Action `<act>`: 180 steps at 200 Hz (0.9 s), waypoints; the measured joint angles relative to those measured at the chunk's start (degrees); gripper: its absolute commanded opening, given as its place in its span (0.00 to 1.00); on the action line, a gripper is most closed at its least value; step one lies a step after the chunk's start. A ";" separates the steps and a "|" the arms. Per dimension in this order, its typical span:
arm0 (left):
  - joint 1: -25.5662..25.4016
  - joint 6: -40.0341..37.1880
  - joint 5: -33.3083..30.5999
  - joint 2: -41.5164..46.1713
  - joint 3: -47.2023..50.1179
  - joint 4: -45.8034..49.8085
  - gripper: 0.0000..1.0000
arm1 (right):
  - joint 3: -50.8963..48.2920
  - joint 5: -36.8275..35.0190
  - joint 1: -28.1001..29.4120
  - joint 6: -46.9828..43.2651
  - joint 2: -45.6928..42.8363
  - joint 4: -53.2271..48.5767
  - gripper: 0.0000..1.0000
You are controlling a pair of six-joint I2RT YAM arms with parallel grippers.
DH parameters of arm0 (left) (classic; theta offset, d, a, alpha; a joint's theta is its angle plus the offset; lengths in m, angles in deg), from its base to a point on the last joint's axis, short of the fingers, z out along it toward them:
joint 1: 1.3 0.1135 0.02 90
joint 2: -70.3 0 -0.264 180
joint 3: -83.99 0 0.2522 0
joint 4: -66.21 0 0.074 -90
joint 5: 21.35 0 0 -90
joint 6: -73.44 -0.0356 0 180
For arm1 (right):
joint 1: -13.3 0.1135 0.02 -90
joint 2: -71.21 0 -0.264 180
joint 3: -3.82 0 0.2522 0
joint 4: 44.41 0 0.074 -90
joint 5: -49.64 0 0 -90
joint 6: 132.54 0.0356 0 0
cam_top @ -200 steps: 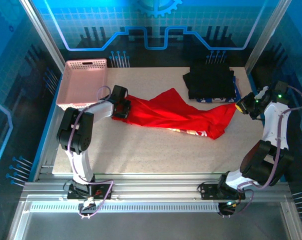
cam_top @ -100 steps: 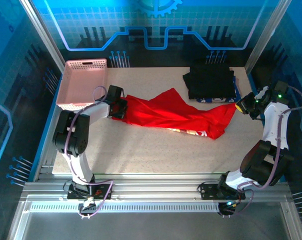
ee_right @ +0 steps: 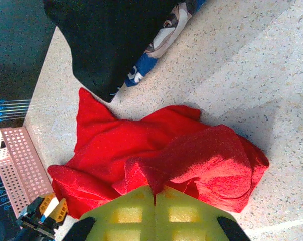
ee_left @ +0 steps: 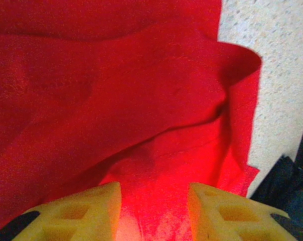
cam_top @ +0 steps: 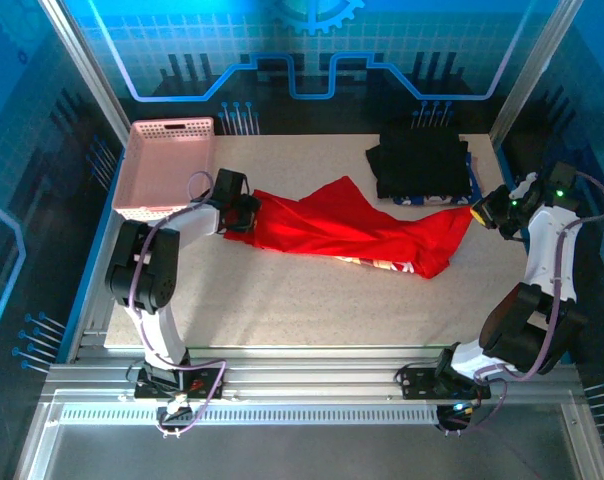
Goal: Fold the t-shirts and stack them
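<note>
Currently we've got the red t-shirt [cam_top: 352,228] unfolded, rumpled and stretched across the table [cam_top: 282,300] from 9 to 3 o'clock.

The left gripper [cam_top: 244,212] sits at the shirt's 9 o'clock end. In its wrist view the yellow fingers [ee_left: 81,213] stand spread, with red cloth lying in the gap. We can't tell whether the pads touch the cloth.

The right gripper [cam_top: 479,213] is at the 3 o'clock end. Its jaws are pressed together, with a fold of the red cloth nipped in the seam.

Surroundings:
- The pink perforated basket [cam_top: 167,165] sits in the table's 10 o'clock corner, near the left gripper.
- The black folded shirt [cam_top: 422,165] is at 1 o'clock, lying on top of a navy shirt [cam_top: 434,200].
- The red shirt's 3 o'clock end lies just beside that stack's near edge. We can't tell whether they touch.
- The right arm [cam_top: 547,260] reaches in from the table's 4 o'clock side, off the cloth.

Hidden or unclear:
- The navy shirt is mostly covered by the black one. A blue edge and part of a white-and-blue graphic stick out.
- A print strip [cam_top: 377,263] peeks from the red shirt's 6 o'clock hem, too small to read.
- The rest of the shirt's front is buried in folds.
- Both sets of fingers are cut off by the bottom edge of their wrist views.
- A dark blurred shape [ee_left: 292,186] at 4 o'clock in the left wrist view can't be identified.
</note>
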 measured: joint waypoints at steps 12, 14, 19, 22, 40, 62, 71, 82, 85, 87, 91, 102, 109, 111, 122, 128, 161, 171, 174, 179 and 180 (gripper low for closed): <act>-0.09 0.00 0.26 -0.76 -0.35 0.28 0.39 | 0.00 0.00 0.00 0.00 -0.04 -0.02 0.00; -0.09 -0.02 0.33 -0.87 -0.42 0.37 0.39 | 0.00 0.00 0.00 0.00 -0.04 -0.02 0.00; -0.09 -0.02 0.44 -1.25 -0.61 0.61 0.39 | 0.00 0.00 0.00 0.00 -0.07 -0.02 0.00; -0.09 -0.02 0.46 -1.44 -0.72 0.76 0.39 | 0.00 0.00 0.00 0.00 -0.09 -0.02 0.00; -0.09 -0.02 0.63 -2.67 -1.18 1.42 0.36 | 0.00 0.00 0.00 0.00 -0.09 -0.02 0.00; -0.09 -0.02 0.66 -3.39 -1.18 1.90 0.24 | 0.00 0.00 0.00 0.00 -0.11 0.00 0.00; -0.09 -0.07 0.70 -3.45 -1.18 2.01 0.19 | 0.00 0.00 0.00 0.00 -0.11 0.00 0.00; -0.09 -0.09 0.83 -3.48 -1.18 1.92 0.12 | 0.00 0.00 0.00 0.00 -0.11 0.00 0.00; -0.09 -0.39 0.87 -3.48 -1.18 1.95 0.10 | 0.00 0.00 0.00 0.00 -0.11 0.00 0.00; -0.09 -0.39 0.90 -3.48 -1.18 1.95 0.09 | 0.00 0.00 0.00 0.00 -0.11 0.00 0.00; -0.09 -0.26 0.90 -3.48 -1.18 1.95 0.06 | -0.02 0.00 0.00 0.00 -0.11 0.02 0.00; -0.09 -0.33 0.87 -3.48 -1.18 1.92 0.02 | -0.11 0.00 0.00 0.00 -0.11 0.02 0.00; -0.09 -0.39 0.87 -3.48 -1.18 1.92 0.00 | -0.11 0.00 0.00 0.00 -0.11 0.02 0.00; -0.09 -0.85 0.90 -3.48 -1.18 1.92 0.00 | -0.11 0.00 0.00 0.00 -0.11 0.02 0.00; -0.09 -1.11 0.87 -3.48 -1.20 1.97 0.00 | -0.11 0.00 -0.04 0.00 -0.13 0.02 0.00; -0.09 -1.57 0.87 -3.48 -1.36 2.12 0.00 | -0.11 0.00 -0.09 0.00 -0.15 0.02 0.00; -0.09 -4.00 0.87 -2.82 -3.04 3.37 0.00 | -0.11 0.00 -0.44 0.02 -0.20 0.11 0.00; -0.09 -4.98 0.87 -1.95 -3.61 3.78 0.00 | -0.11 0.02 -0.55 0.02 -0.20 0.20 0.00; -0.09 -5.20 0.87 -1.64 -3.76 3.91 0.00 | -0.11 0.02 -0.57 0.02 -0.20 0.22 0.00; -0.09 -5.68 0.87 -0.94 -3.98 4.07 0.00 | -0.11 0.00 -0.66 0.02 -0.20 0.22 0.00; -0.09 -5.79 0.87 -0.76 -4.00 4.07 0.00 | -0.11 0.00 -0.68 0.02 -0.20 0.20 0.00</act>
